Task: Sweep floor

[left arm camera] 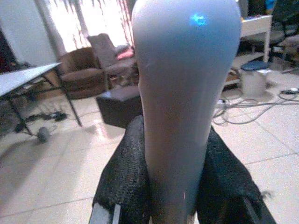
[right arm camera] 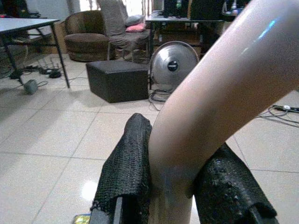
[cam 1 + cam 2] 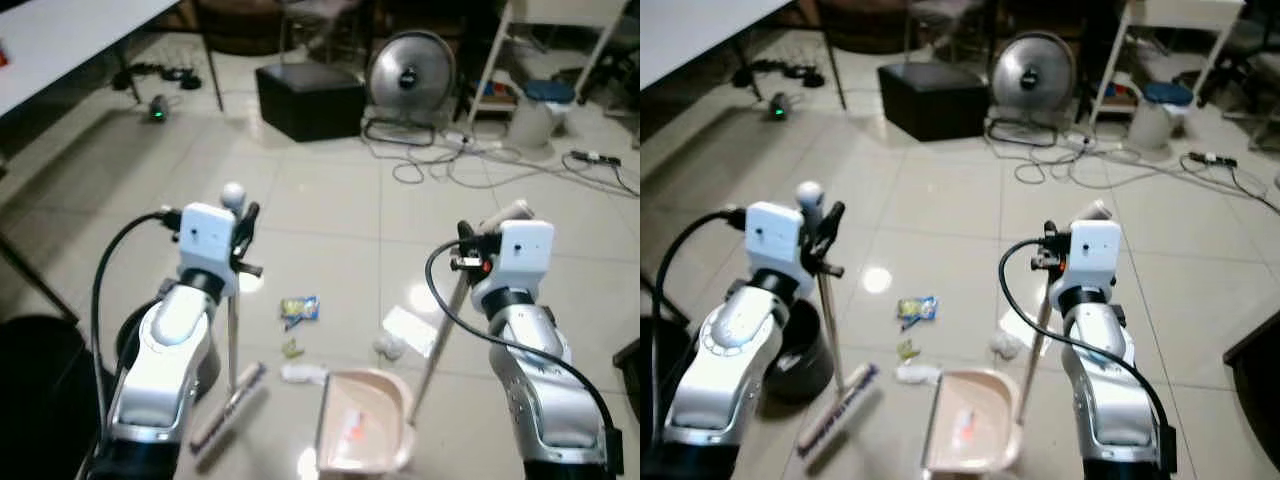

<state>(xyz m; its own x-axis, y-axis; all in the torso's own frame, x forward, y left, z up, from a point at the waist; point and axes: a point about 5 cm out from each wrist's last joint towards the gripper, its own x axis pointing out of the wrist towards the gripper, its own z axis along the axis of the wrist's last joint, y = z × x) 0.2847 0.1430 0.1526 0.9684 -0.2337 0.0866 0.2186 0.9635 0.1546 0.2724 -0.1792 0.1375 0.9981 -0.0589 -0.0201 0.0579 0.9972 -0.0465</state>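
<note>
The tiled floor is open ahead of me. A white tabletop borders the far left; a black box, a standing fan and loose cables line the far side.

Next in size, the broom stands near-upright at my left, brush head on the tiles. My left hand is clamped on its handle near the top, fingers pressed to either side. The pink dustpan rests on the floor just ahead, its long handle leaning up to my right hand, which is closed around it.

Smallest items: a yellow-and-blue wrapper, a small scrap, a white piece, crumpled paper and a flat white sheet, all near the pan's mouth.

Judgement: the sweep is in hand, litter only partly collected. I would keep the pan lip flat and draw the brush rightward in short strokes.

Clearance is good forward; a dark bin sits close by my left arm, and the cables warrant avoidance.
</note>
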